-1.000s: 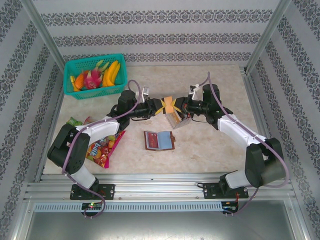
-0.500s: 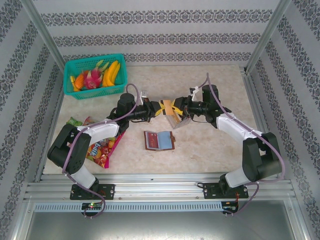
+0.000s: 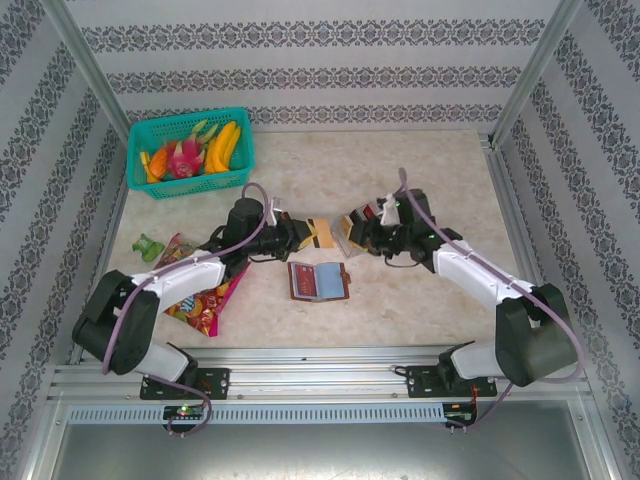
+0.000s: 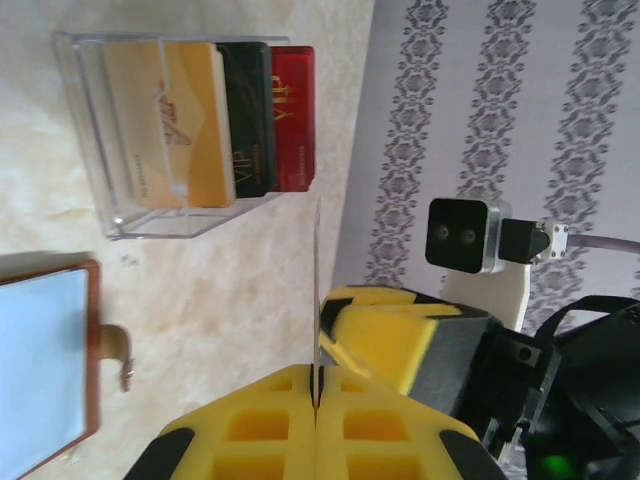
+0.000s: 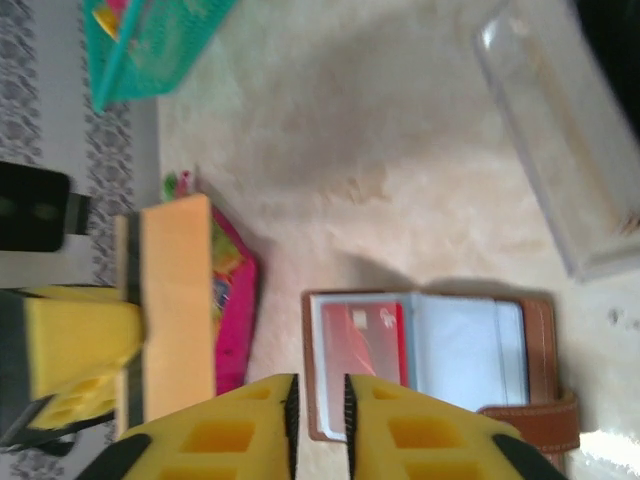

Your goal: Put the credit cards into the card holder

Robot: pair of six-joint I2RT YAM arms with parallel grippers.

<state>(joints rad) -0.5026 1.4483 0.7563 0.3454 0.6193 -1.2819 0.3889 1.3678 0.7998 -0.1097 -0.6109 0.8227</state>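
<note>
My left gripper (image 3: 300, 233) is shut on a tan credit card (image 3: 318, 234), held above the table; in the left wrist view that card (image 4: 318, 280) is edge-on between the closed pads (image 4: 318, 372). My right gripper (image 3: 350, 230) faces it a little apart, its jaws (image 5: 318, 385) slightly open with nothing between them. The brown card holder (image 3: 318, 281) lies open below both grippers, a red card (image 5: 365, 345) in its left sleeve. The tan card (image 5: 178, 300) hangs behind the card holder (image 5: 430, 350). More credit cards, tan, black and red, stand in a clear stand (image 4: 190, 130).
The clear stand (image 3: 362, 214) sits under my right gripper. A colourful snack packet (image 3: 205, 290) lies under my left arm. A teal basket of fruit (image 3: 190, 150) stands at the back left. A small green thing (image 3: 150, 243) lies by the left edge.
The right gripper held the tan card as the left one closed on it. The right one let go and drew back; the left one kept the card, and both came nearer and lower.
</note>
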